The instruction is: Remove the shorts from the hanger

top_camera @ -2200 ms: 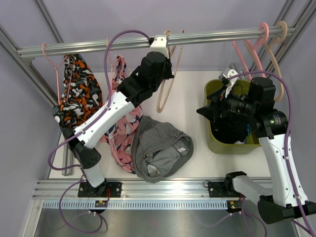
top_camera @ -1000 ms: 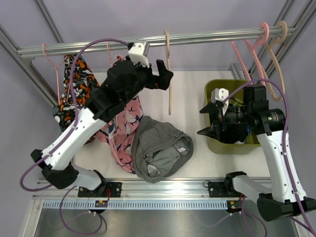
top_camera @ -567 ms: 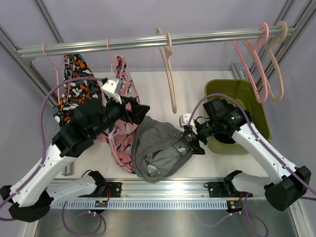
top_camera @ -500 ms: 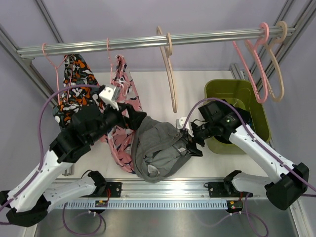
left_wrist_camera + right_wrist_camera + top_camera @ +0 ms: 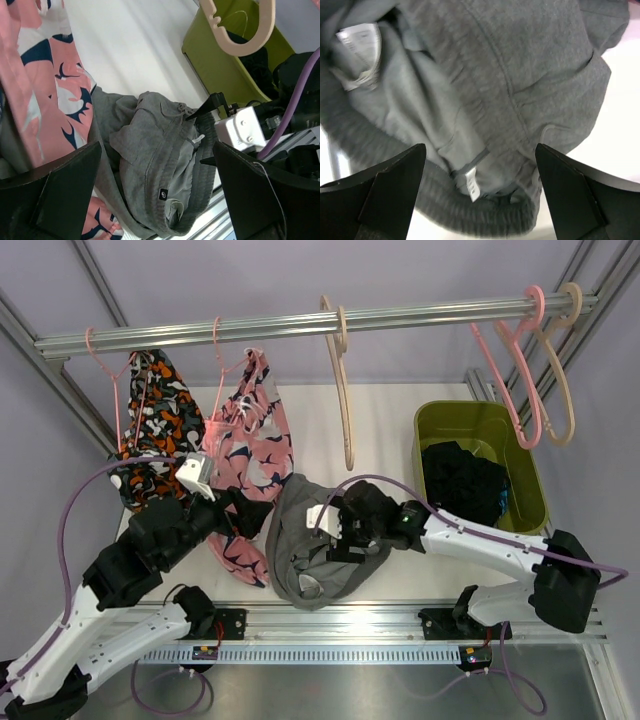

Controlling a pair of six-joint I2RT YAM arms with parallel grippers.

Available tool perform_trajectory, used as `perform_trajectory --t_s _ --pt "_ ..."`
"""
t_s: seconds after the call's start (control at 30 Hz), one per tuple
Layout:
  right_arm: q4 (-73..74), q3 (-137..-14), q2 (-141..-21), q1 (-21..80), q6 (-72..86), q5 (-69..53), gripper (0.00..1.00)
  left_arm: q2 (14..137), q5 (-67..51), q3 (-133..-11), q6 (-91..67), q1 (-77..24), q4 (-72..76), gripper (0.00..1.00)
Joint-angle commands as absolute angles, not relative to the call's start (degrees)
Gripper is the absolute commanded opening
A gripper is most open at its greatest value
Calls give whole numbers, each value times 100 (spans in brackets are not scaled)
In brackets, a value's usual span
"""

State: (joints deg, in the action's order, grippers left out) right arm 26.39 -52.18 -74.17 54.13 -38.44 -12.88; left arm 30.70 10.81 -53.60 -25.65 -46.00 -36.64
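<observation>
The right pincer [image 5: 338, 538] has swung away from the yellow-green plastic bin [image 5: 430, 420], where a plain black pair of shorts [image 5: 462, 483] lies. It now hangs low over the plain grey cloth shorts [image 5: 300, 570], which lie crumpled on the white tabletop [image 5: 390, 405], already off any hanger. Its jaws are spread wide and hold nothing; in the right wrist view the grey waistband shows between them. The left pincer [image 5: 248, 508] has dropped from the metal rail [image 5: 200, 332] and the bare beige hanger [image 5: 345, 410]. It is also released and empty, just beside the pink, navy and white patterned shorts [image 5: 258, 440]. That pair and the black-orange-white patterned shorts [image 5: 155, 430] hang on pink hangers. The grey pair looks finished with the hanger and probably bound for the bin, and two pairs remain to take down.
</observation>
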Motion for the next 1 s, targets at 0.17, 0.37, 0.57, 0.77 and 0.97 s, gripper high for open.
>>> perform_trajectory --t_s 0.17,0.37,0.57,0.77,0.97 --pt "765 -5035 -8094 6117 -2928 -315 100 2945 1178 -5282 -2637 -4588 -3814 99" --pt "413 -5202 -9025 6205 -3022 -26 100 2751 1195 -5300 -2619 -4588 -3823 99" --pt "1017 -5343 -9729 6196 -3401 -385 98 2611 1169 -5370 -2566 -4597 -3841 99" --pt "2098 -5616 -9809 6196 -3770 -1316 66 2496 1046 -5326 -2540 -4597 -3709 99" --pt "3134 -5836 -9450 6179 -4050 -2185 8 2479 862 -5458 -2408 -4588 -3516 99"
